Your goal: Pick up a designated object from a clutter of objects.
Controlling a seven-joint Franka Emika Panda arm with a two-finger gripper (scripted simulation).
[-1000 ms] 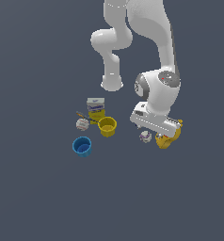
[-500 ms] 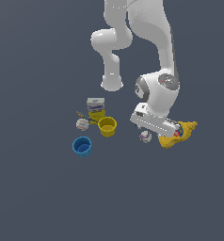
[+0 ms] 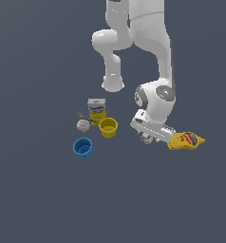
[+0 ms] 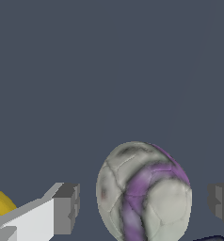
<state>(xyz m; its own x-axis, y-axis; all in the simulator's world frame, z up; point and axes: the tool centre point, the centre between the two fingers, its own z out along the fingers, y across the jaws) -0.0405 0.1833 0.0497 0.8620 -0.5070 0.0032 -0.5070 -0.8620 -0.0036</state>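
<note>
Looking at the wrist view first, the white two-finger gripper (image 4: 144, 202) is spread wide, with the small roundish white lump with purple markings (image 4: 144, 190) sitting between the grey fingertips (image 4: 67, 208). There's a visible gap on both sides of it, so nothing is pinched. A sliver of something yellow shows behind one finger, too cropped to tell what it is.

In the exterior view the gripper (image 3: 148, 137) is down low on the dark grey floor (image 3: 39, 199), and the white-purple lump (image 3: 146, 139) just peeks out under the white arm's hand. Right beside the hand, toward the exterior view's right, the yellow mustard bottle with a red and blue label (image 3: 185, 141) lies on its side.

Further toward the exterior view's left is the rest of the pile. The yellow plastic cup (image 3: 108, 127) stands upright, mouth up, and I can't make out anything in it. The blue plastic cup (image 3: 82, 147) is also upright, set apart from and nearer the camera than the yellow one, and looks empty too as far as I can tell. The white-and-yellow box (image 3: 96, 108) stands just behind the yellow cup. The white ball with reddish stitching (image 3: 83, 125) sits beside the yellow cup, with a small dark piece (image 3: 81, 115) next to it, too tiny to identify.
</note>
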